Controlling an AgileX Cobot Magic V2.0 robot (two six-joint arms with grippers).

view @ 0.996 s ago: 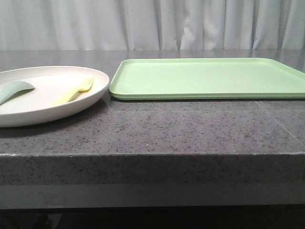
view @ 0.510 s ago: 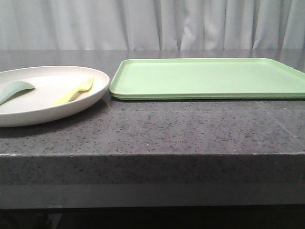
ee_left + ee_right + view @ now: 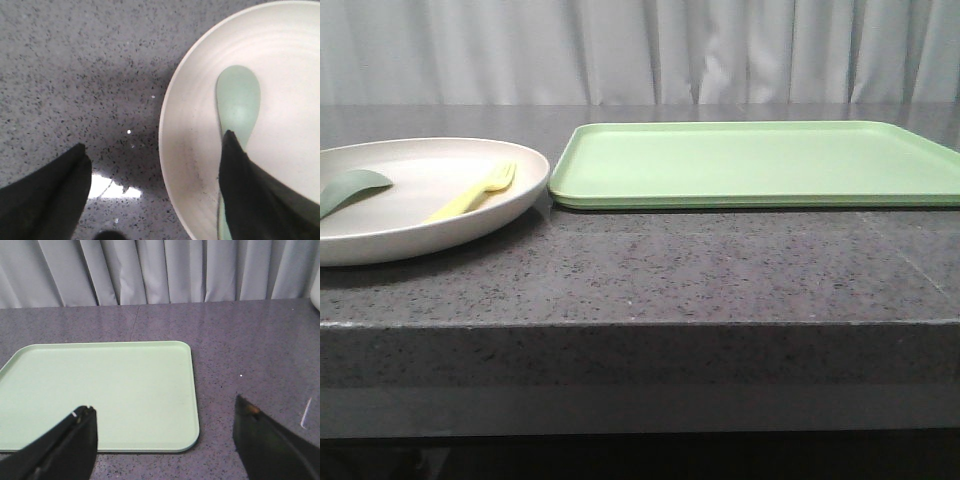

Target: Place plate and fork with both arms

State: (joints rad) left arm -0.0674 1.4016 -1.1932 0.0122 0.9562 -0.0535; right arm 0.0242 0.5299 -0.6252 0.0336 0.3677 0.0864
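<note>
Both grippers, left [image 3: 155, 195] and right [image 3: 165, 445], gape empty; left straddles the plate's left rim, risking nudging the spoon [image 3: 239, 102] or tipping the fork [image 3: 472, 195].

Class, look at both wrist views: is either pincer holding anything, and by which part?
Nothing is held. The left pincer is open, straddling the plate rim; the right pincer is open in front of the tray.

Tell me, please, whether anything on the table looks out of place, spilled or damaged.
Nothing is spilled or damaged. One oddity: a teal-green spoon lies in the plate beside the fork, though only plate and fork belong to the task. The tray sits flat and bare beside the plate.
</note>
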